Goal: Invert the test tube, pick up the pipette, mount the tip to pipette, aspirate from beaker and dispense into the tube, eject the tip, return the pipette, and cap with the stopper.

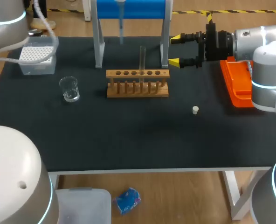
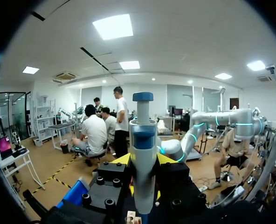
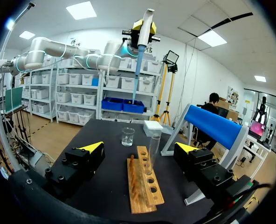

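Note:
A clear test tube (image 1: 142, 60) stands upright in the wooden rack (image 1: 137, 83). Above and behind the rack hangs the blue and white pipette (image 1: 121, 21), point down. In the left wrist view my left gripper (image 2: 144, 161) is shut on the pipette (image 2: 143, 140). My right gripper (image 1: 175, 50) is open and empty, just right of the rack's far end. From the right wrist, the gripper (image 3: 139, 147) faces the tube (image 3: 153, 149), with the pipette (image 3: 140, 42) high beyond it. A glass beaker (image 1: 69, 88) sits to the left, and a small white stopper (image 1: 195, 110) lies to the right.
A white tip box (image 1: 37, 58) stands at the back left. The blue pipette stand (image 1: 131, 9) on grey legs rises behind the rack. An orange tray (image 1: 236, 84) lies at the right edge under my right arm. A black mat (image 1: 128, 135) covers the table.

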`<state>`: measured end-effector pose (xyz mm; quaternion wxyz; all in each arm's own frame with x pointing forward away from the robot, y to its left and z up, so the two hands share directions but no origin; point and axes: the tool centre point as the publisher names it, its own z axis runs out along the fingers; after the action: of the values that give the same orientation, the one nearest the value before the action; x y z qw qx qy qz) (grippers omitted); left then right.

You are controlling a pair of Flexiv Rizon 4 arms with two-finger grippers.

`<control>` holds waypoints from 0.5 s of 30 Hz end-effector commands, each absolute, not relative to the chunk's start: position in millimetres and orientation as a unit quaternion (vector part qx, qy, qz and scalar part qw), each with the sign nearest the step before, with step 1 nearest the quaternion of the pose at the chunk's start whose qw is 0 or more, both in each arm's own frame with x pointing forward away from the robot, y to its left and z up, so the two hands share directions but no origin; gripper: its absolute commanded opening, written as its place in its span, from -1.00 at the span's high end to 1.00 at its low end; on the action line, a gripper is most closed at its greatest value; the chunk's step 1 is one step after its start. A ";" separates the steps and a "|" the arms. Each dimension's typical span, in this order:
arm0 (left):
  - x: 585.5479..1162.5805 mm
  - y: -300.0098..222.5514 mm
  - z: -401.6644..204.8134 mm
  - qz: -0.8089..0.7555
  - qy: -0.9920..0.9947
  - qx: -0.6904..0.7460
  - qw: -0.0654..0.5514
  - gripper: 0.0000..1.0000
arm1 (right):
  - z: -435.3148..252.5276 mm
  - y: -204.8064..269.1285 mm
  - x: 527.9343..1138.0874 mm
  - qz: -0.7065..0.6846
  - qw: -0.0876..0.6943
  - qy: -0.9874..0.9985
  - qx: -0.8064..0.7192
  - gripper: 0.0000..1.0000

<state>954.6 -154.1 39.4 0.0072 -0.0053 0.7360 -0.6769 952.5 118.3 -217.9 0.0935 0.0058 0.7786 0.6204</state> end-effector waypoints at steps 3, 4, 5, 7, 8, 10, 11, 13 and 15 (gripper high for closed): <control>974.5 -197.5 25.2 -0.690 0.724 0.003 -0.010 1.00 | -218.0 118.4 951.8 0.620 0.095 0.779 0.006 -1.00; 976.1 -201.8 24.1 -0.693 0.721 0.005 -0.014 1.00 | -218.0 118.4 951.8 0.620 0.095 0.779 0.006 -1.00; 977.8 -205.7 23.1 -0.693 0.721 0.005 -0.014 1.00 | -218.0 118.4 951.8 0.620 0.095 0.779 0.006 -1.00; 981.3 -210.8 21.6 -0.695 0.719 0.009 -0.016 1.00 | -218.0 118.4 951.8 0.620 0.095 0.779 0.006 -1.00; 983.3 -212.5 20.3 -0.696 0.718 0.008 -0.016 1.00 | -218.0 118.4 951.8 0.620 0.095 0.779 0.006 -1.00; 986.2 -216.0 18.6 -0.697 0.717 0.008 -0.019 1.00 | -218.0 118.4 951.8 0.620 0.095 0.779 0.006 -1.00; 987.6 -217.8 18.0 -0.697 0.716 0.008 -0.020 1.00 | -218.0 118.4 951.8 0.620 0.095 0.779 0.006 -1.00; 989.7 -220.9 16.5 -0.697 0.717 0.009 -0.022 1.00 | -218.0 118.4 951.8 0.620 0.095 0.779 0.006 -1.00; 991.1 -222.5 14.7 -0.695 0.718 0.009 -0.024 1.00 | -218.0 118.4 951.8 0.620 0.095 0.779 0.006 -1.00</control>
<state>984.8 -217.8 16.2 -0.0197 0.0045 0.7185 -0.6952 952.6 118.3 -217.8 0.0935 0.0058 0.7787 0.6204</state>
